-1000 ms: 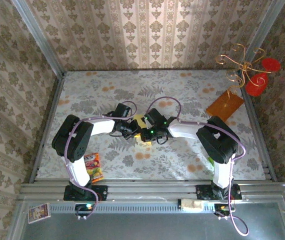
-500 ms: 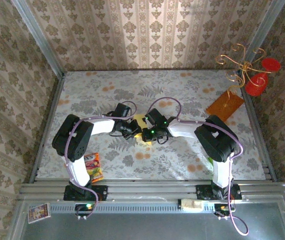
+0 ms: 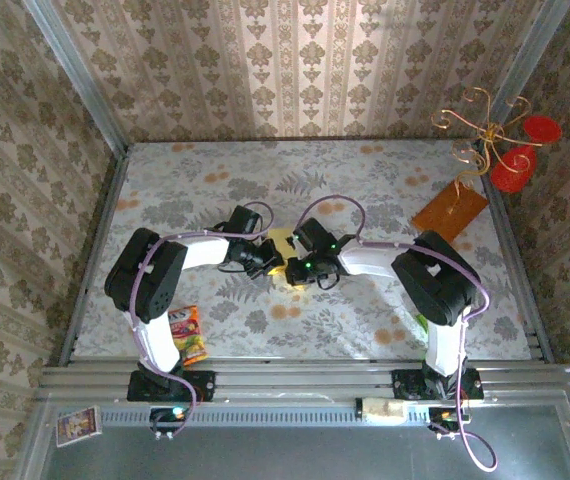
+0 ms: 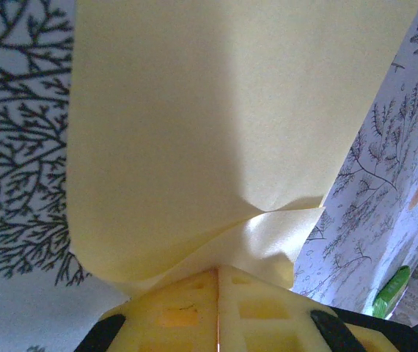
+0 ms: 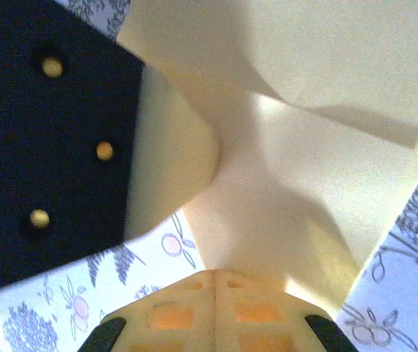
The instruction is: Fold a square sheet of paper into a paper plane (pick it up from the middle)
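While both arms are reaching inward and meeting at the centre of the top view, the left gripper [image 3: 265,262] and the right gripper [image 3: 301,268] are pinching the square sheet of paper [image 3: 279,239] between them, so only slivers of yellow are showing around their dark heads. Low in the left wrist frame, the left gripper [image 4: 218,275] is standing fully closed on an edge of the sheet [image 4: 216,110], which is rising up and filling most of that frame, with a small flap lapping over a soft ridge just above the fingertips. At the bottom of the right wrist frame, the right gripper [image 5: 215,277] is likewise clamping shut on the paper [image 5: 290,169], which is bowing and curling beside a dark panel [image 5: 48,147] with three pale dots at the left. Judging from this, the pickup is looking done and a first bend is only beginning to form: the sheet is reading as broad and loosely curved, with no sharp crease, no nose and no dart outline, so nearly all the folding is remaining. An orange-brown board [image 3: 450,211] is lying well apart at the upper right of the table [image 3: 365,330].
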